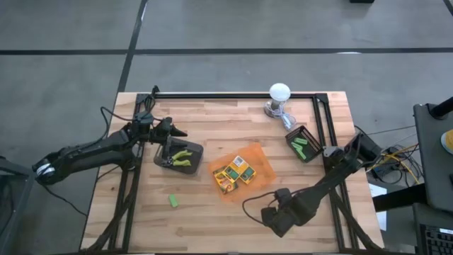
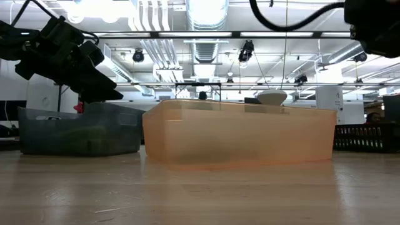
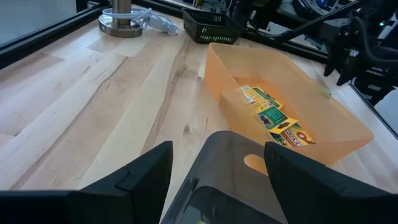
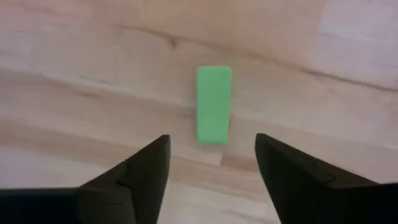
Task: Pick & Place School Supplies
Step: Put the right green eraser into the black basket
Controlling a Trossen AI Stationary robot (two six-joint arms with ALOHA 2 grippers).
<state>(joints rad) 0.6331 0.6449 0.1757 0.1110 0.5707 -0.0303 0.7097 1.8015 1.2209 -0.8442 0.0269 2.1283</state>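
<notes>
The left tool hangs with its fingers spread and empty over the far rim of a dark grey bin. In that bin lie two yellow-green plier-like tools, which the low view blurs behind the bin's smoky wall.

The right tool is open over bare worktop, holding nothing. A small green block lies flat on the wood just ahead of its fingertips. From above, the right arm covers that spot, but this is not the green piece lying loose farther left.

Crayon boxes sit in the orange tray. More green pieces fill a black basket near the lamp.
</notes>
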